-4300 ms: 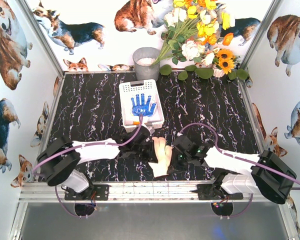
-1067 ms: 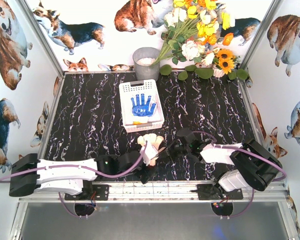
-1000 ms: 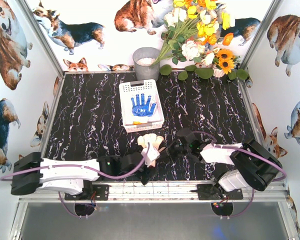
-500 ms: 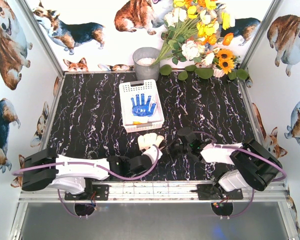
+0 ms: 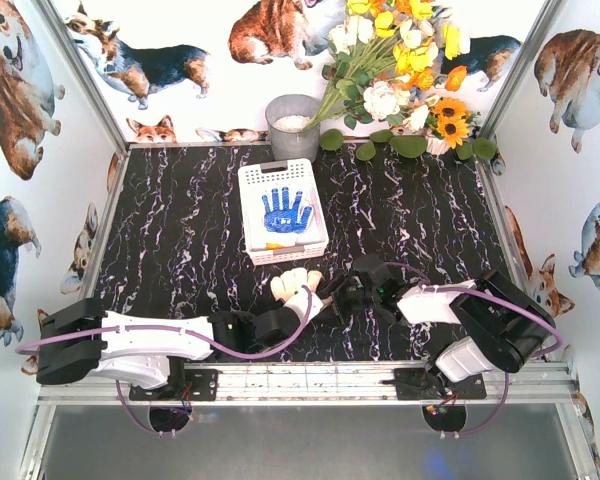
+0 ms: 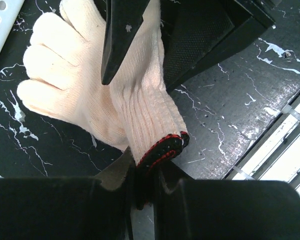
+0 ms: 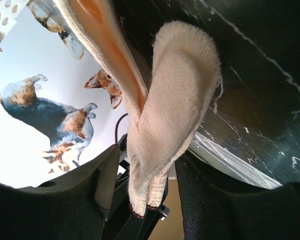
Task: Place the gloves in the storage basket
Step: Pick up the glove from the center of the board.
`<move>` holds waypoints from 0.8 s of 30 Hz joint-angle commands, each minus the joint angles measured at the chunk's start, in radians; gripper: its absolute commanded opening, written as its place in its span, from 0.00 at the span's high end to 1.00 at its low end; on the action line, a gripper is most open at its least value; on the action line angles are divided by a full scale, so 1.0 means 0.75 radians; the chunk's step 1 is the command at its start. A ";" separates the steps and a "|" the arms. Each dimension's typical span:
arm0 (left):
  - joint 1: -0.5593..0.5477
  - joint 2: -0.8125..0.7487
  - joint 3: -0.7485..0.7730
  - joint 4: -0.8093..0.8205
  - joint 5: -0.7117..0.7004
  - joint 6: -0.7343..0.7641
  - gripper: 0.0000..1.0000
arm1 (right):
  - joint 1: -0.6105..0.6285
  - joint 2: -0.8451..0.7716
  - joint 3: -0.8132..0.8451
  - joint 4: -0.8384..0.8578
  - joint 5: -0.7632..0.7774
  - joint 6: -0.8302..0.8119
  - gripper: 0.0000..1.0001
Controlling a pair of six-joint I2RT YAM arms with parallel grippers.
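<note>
Left jaws clamped on cuff of white glove [image 6: 85, 85] near the front edge of the desk [image 5: 180, 230]; right jaws stand apart around it.

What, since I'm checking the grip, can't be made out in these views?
- Top view: the cuff of the glove, hidden under the left claw and right claw.
- Left wrist view: part of the glove, cut off by the top edge and covered by the right claw's finger.
- Right wrist view: the storage basket, only a corner inside the frame.
- Top view: the orange scrap beside the blue-dotted glove, too small to identify.
</note>
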 commanded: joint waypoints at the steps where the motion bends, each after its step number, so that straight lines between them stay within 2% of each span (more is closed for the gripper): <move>1: -0.005 -0.009 0.025 0.041 -0.004 -0.042 1.00 | 0.005 -0.013 0.037 0.031 -0.005 -0.025 0.48; 5: -0.005 0.007 0.043 0.027 -0.026 -0.075 1.00 | 0.016 -0.021 0.050 -0.030 0.009 -0.049 0.44; 8: -0.006 0.023 0.064 0.003 -0.052 -0.093 1.00 | 0.030 -0.025 0.065 -0.079 0.033 -0.067 0.37; 24: -0.005 -0.040 0.016 0.071 0.126 -0.057 1.00 | 0.060 0.095 0.153 -0.026 0.095 -0.226 0.37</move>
